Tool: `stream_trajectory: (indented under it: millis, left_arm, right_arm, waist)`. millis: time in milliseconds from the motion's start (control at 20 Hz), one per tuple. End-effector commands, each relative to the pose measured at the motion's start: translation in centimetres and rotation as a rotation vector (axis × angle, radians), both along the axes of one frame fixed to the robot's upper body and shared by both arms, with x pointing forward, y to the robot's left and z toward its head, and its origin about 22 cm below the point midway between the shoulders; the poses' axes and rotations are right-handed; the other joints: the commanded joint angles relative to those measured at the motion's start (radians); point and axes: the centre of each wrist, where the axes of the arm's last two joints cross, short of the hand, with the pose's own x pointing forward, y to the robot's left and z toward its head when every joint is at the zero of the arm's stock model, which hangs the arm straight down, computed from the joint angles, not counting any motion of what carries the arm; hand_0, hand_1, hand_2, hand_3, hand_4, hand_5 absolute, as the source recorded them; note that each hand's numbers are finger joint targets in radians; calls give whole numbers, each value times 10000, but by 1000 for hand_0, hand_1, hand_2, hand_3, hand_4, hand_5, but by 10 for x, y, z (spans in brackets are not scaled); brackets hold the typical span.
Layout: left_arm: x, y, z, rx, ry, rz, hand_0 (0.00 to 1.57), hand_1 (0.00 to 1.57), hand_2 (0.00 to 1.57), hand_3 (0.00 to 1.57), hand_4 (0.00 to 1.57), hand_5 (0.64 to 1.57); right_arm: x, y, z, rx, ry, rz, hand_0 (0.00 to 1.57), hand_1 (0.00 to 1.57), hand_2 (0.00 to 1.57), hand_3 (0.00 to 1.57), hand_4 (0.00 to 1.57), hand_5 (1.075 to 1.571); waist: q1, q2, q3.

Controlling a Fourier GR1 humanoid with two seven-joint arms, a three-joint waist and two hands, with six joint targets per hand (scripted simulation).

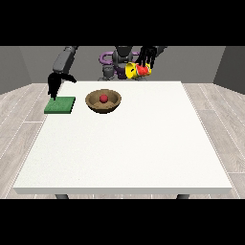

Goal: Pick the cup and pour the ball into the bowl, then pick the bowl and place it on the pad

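A brown bowl (pixel 103 101) stands on the white table (pixel 129 143) at the back left, and a red ball (pixel 103 98) lies inside it. Left of the bowl lies a flat green pad (pixel 60 105). The hand at the view's right (pixel 145 58) is raised above the table's back edge, its fingers curled round a yellow and red cup (pixel 137 71) that is tipped on its side, mouth towards the bowl. The hand at the view's left (pixel 54 84) hangs just above the pad's back edge, fingers pointing down, holding nothing.
The robot's grey torso (pixel 119 60) stands behind the table's back edge. A wide bare stretch of table runs from the bowl to the front edge and to the right edge.
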Motion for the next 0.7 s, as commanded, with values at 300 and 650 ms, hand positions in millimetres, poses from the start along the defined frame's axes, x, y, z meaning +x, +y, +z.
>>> stream_trajectory:
  millis: [300,650]
  left_arm:
    - [8,51,-5,-6757,1569,-1269,959,959,932,634,862,1540]
    - [3,72,-48,-9816,2589,-1670,0,0,0,0,0,1531]
  right_arm:
    - [24,32,11,743,-998,122,0,0,0,0,358,1569]
    - [48,99,14,690,-747,1422,0,0,0,0,331,1559]
  waist:
    - [-17,1853,-1]
    - [-963,2043,12]
